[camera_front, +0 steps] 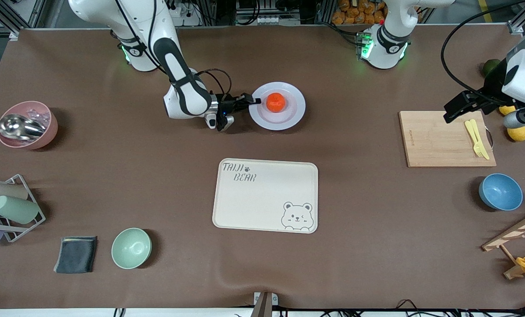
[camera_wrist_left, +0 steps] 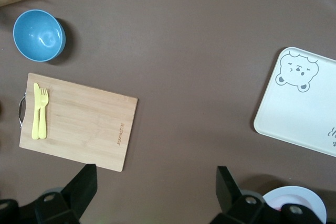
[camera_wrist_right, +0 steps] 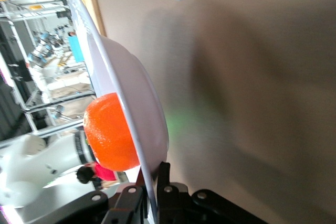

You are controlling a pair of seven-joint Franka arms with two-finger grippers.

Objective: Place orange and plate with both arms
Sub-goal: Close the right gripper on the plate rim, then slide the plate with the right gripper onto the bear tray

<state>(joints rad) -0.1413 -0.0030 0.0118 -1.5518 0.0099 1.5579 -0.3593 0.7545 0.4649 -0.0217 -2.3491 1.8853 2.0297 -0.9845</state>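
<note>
The pale plate [camera_front: 289, 118] is toward the robots' edge of the table, farther from the front camera than the bear tray. The orange [camera_front: 275, 102] rests in its middle. My right gripper [camera_front: 251, 100] is shut on the plate's rim at the side toward the right arm's end. In the right wrist view the fingers [camera_wrist_right: 164, 174] pinch the rim, with the plate [camera_wrist_right: 142, 114] and orange [camera_wrist_right: 107, 135] just ahead. I cannot tell whether the plate is lifted. My left gripper [camera_front: 452, 112] is open and empty over the wooden cutting board [camera_front: 438, 141]; its own view [camera_wrist_left: 156, 182] shows bare table between its fingers.
The cream bear tray [camera_front: 218, 193] lies mid-table. A yellow fork and knife [camera_front: 476, 138] lie on the board. A blue bowl [camera_front: 500, 191], green bowl [camera_front: 131, 248], pink bowl with a spoon [camera_front: 27, 125], grey cloth [camera_front: 75, 254], cup rack [camera_front: 11, 207] and yellow fruits [camera_front: 518, 132] ring the table.
</note>
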